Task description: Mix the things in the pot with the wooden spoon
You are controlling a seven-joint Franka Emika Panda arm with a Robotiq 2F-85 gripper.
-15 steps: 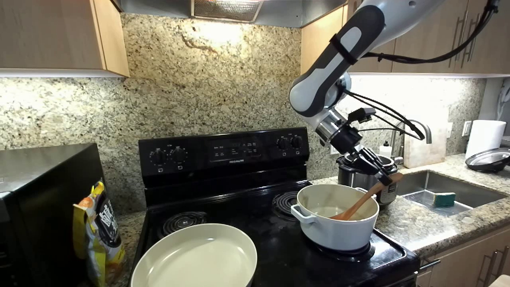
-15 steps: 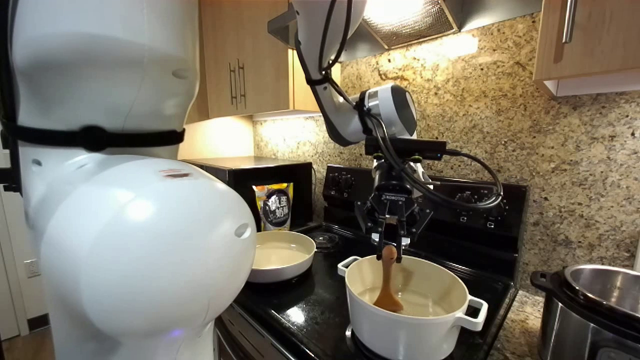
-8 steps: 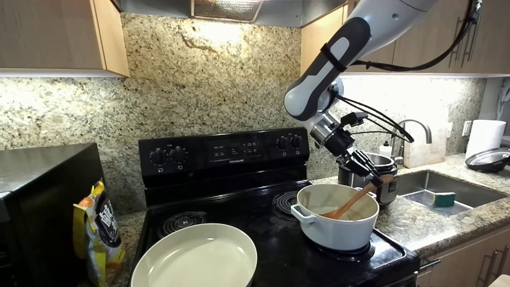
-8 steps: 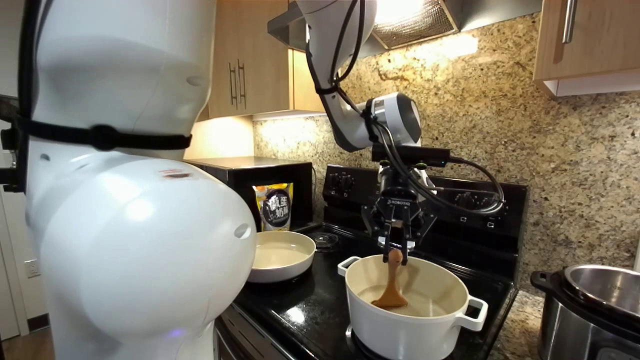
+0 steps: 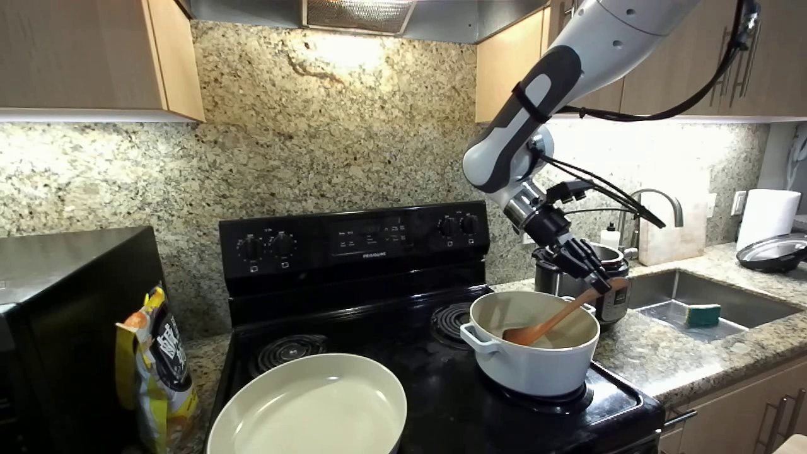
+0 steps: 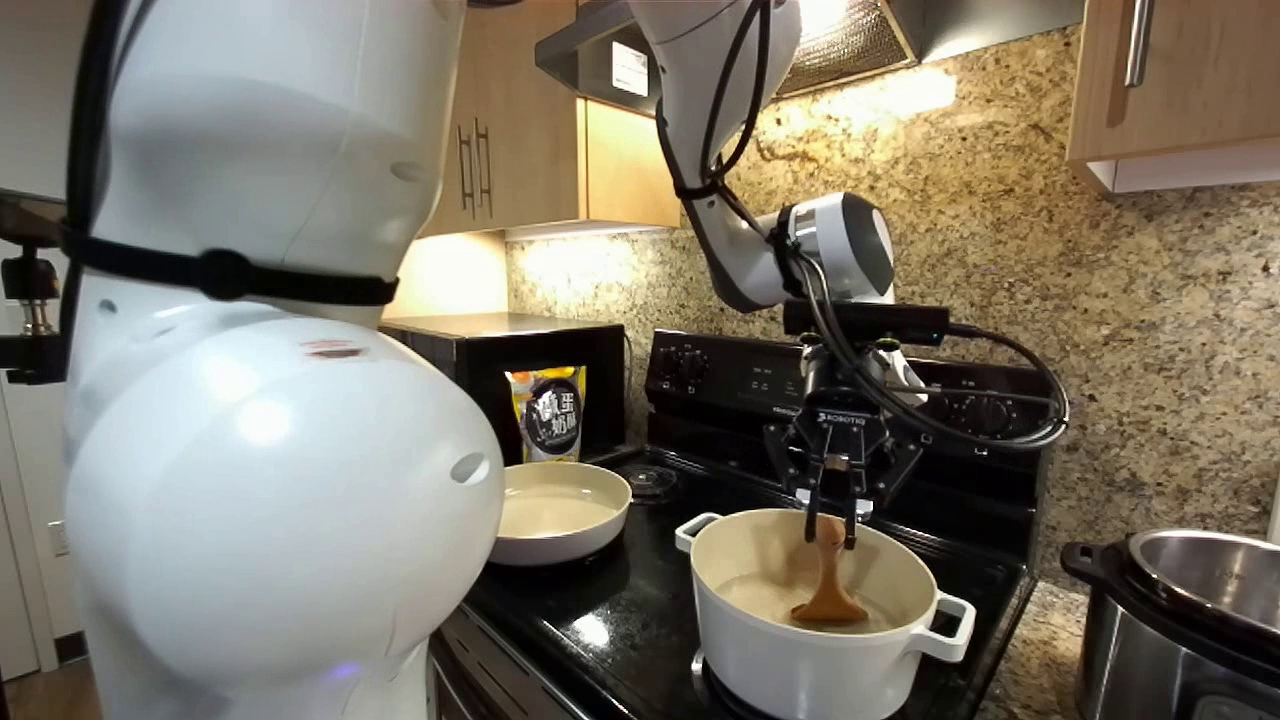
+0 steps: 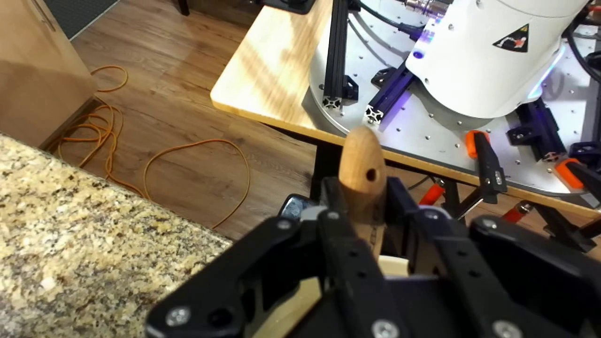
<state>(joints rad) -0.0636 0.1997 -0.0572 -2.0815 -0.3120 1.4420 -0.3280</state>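
One pan [image 5: 309, 407] near the pot [image 5: 536, 369].

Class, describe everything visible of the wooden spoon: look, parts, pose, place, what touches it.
The wooden spoon is orange-brown and looks like bare wood. Its straight handle ends rounded, with a small hole near the tip. Its head is broad and flared. It slants, head down inside the white pot, handle tip above the rim. The gripper is shut on the handle near that tip. Whether the head touches the pot's floor, or the handle its rim, is unclear.
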